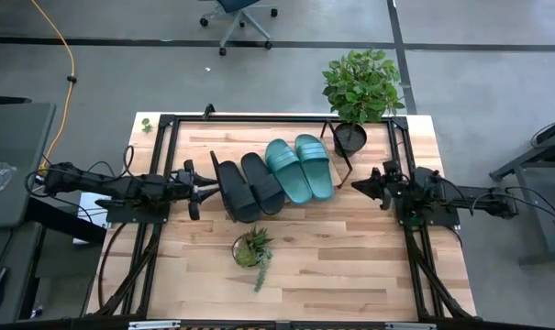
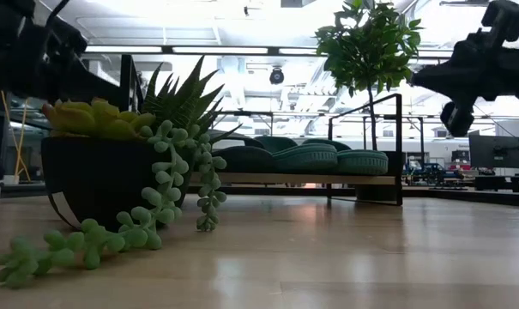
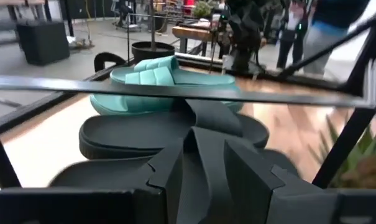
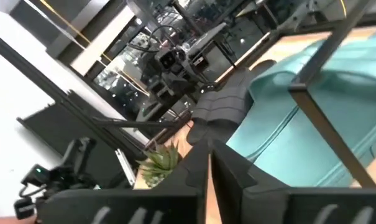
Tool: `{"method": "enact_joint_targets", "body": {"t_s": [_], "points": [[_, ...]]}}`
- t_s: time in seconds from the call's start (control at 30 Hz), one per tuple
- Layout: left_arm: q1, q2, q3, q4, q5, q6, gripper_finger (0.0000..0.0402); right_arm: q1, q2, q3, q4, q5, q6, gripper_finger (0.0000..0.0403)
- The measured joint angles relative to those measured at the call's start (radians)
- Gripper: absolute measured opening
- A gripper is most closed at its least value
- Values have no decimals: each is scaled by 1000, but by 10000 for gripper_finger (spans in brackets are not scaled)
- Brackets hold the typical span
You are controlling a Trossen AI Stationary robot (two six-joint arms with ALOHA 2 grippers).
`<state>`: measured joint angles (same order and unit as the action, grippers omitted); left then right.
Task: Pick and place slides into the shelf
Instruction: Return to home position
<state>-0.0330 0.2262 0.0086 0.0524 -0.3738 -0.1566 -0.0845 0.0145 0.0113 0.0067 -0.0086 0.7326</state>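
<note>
A lab: concrete floor (image 1: 121,73), rolling office chair (image 1: 240,14), trailing yellow cable (image 1: 72,60).

— What sits on the bench (image 1: 350,266)?
— The shelf (image 2: 328,179), towards the back. A succulent (image 1: 249,249) stands in front of it, and a potted plant (image 1: 350,137) is just beside its right end.
— And on the shelf?
— Four slides in a row, packed close: two black slides (image 1: 261,181) on the left, two teal slides (image 1: 300,168) on the right.
</note>
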Motion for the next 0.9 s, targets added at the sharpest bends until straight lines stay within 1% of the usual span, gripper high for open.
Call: {"method": "enact_joint_targets", "body": {"t_s": [0.1,0.2,0.43,0.6,0.67,0.77,0.9], "points": [[0,23,0,1,2,91,106,0,-3,0,1,1,-59,2],[0,36,0,3,31,157,106,0,-3,1,-3,3,-94,4],[0,40,0,4,49,319,106,0,-3,2,-6,5,-221,1],[0,40,0,4,49,343,106,0,-1,2,-7,7,-434,2],[0,40,0,4,49,343,106,0,-1,2,-7,7,-489,2],[0,40,1,5,49,343,106,0,-1,2,-8,7,-523,2],[0,40,1,6,49,343,106,0,-1,2,-8,7,-525,2]]}}
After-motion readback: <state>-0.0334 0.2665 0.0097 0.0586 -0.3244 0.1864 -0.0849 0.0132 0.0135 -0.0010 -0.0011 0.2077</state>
